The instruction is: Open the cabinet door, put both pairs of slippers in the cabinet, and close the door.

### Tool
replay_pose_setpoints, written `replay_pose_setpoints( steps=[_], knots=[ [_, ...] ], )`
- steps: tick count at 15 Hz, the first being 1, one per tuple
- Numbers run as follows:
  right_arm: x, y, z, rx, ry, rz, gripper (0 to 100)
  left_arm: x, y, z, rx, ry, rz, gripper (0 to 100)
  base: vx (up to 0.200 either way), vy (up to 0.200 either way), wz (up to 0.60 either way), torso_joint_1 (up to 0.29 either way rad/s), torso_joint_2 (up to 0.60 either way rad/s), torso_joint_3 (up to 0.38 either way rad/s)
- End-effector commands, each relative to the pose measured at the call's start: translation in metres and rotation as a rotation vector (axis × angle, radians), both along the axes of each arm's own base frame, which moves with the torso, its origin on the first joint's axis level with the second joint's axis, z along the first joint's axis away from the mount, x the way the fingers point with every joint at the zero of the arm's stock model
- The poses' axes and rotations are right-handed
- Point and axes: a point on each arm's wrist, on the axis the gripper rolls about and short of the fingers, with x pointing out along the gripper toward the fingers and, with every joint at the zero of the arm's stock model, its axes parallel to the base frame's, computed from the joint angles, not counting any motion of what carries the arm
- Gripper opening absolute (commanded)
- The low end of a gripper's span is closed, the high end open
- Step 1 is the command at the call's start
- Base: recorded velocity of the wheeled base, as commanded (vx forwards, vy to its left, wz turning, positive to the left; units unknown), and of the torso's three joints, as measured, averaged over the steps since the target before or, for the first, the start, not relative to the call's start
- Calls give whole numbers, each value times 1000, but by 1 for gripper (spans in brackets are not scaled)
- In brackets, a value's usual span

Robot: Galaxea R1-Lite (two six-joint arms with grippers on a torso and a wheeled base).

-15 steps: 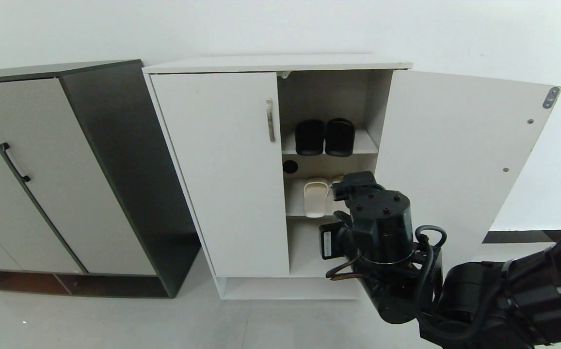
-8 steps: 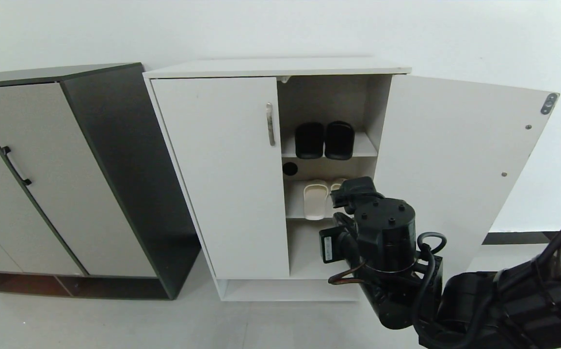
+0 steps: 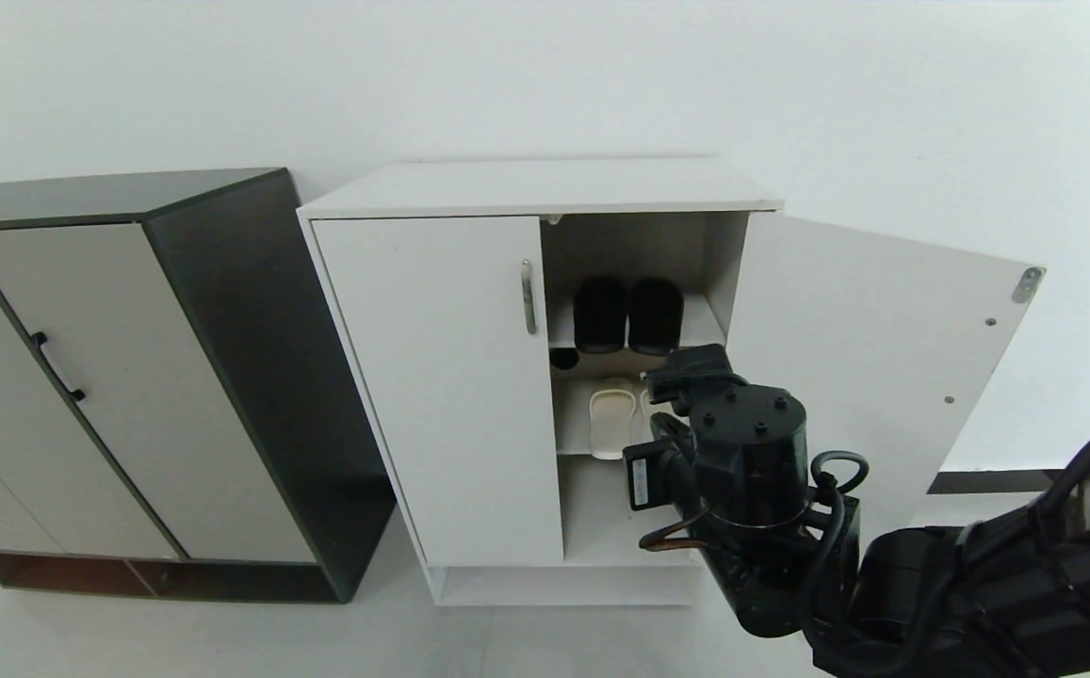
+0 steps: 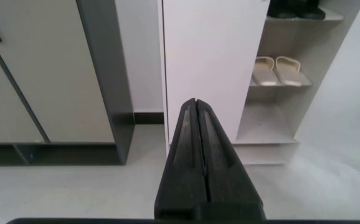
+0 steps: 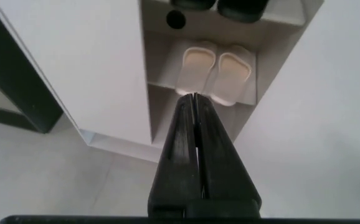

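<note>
The white cabinet (image 3: 450, 377) stands ahead of both jaws, its right door (image 3: 870, 367) wide open and its left door (image 3: 450, 414) shut. The open door's lower corner is hidden behind the right arm (image 3: 752, 471). A dark cabinet (image 3: 234, 377), cut off at the frame edge, stands just beside the white one, on the side away from the right jaws. The black slippers (image 3: 627, 314) lie side by side on the upper shelf, above and beyond the right jaws; both wrist views cut them off. The cream slippers (image 5: 217, 67) lie side by side on the middle shelf, just past the right jaws' tips. In the head view the arm's wrist covers most of one. The right arm is stretched forward toward the open compartment, its jaws pressed together with nothing between the fingers (image 5: 181, 149). The left jaws, likewise closed and empty, point low at the shut door, with the cream slippers beyond them toward the open side
</note>
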Motion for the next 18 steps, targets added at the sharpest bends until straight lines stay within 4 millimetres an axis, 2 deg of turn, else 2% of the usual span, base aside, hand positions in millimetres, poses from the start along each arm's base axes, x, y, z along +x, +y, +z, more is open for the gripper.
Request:
replay_pose_setpoints(
  steps=[1, 11, 18],
  knots=[
    [0, 1, 0, -1, 1, 3, 0, 0, 0, 0, 0, -1, 0, 0, 0, 0, 0, 119, -471, -344],
    [3, 0, -4, -7, 7, -5, 0, 0, 0, 0, 0, 1, 1, 0, 0, 0, 0, 161, -479, -320],
    [3, 1, -6, -12, 9, -6, 0, 0, 0, 0, 0, -1, 0, 0, 0, 0, 0, 220, -532, -312]
  ],
)
